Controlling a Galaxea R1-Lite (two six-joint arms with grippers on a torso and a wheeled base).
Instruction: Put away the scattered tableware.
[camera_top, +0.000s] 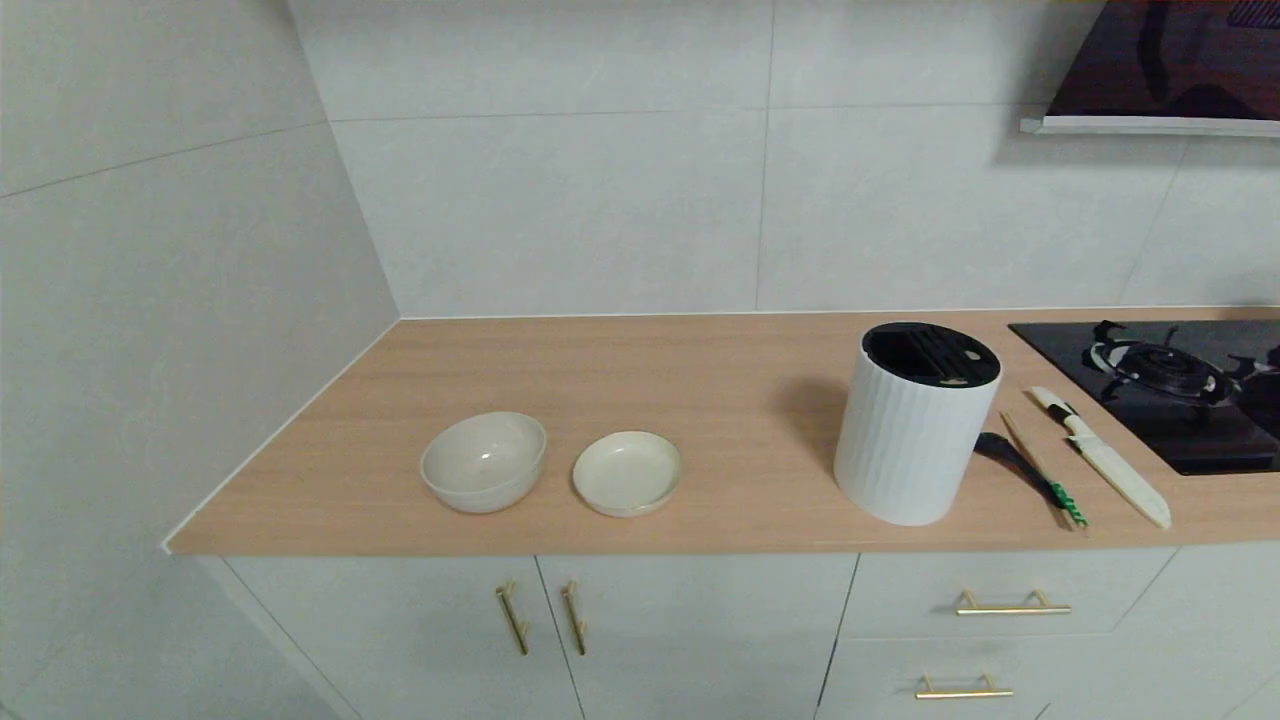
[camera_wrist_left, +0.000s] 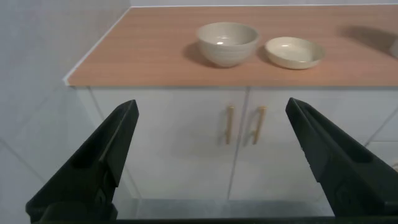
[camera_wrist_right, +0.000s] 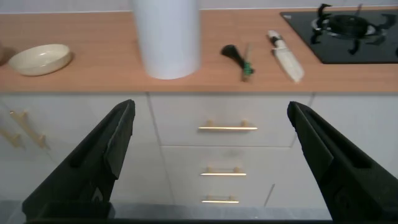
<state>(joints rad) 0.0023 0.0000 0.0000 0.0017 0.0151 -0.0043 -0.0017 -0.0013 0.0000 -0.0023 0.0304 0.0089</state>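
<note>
Two hands, left (camera_wrist_left: 210, 106) and right (camera_wrist_right: 210, 106), are hanging spread near the desk (camera_top: 700, 380); I'm worrying the flat knife (camera_top: 1100, 455) could skid off if nudged.

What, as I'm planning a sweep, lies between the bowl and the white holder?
A shallow dish, close beside the bowl; from there to the holder the counter is bare, in the head view.

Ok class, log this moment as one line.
phase: pre-grasp | left gripper: open, empty | right gripper: open, empty | counter: bowl, shallow dish, knife, black spoon loose | utensil holder: upright
</note>
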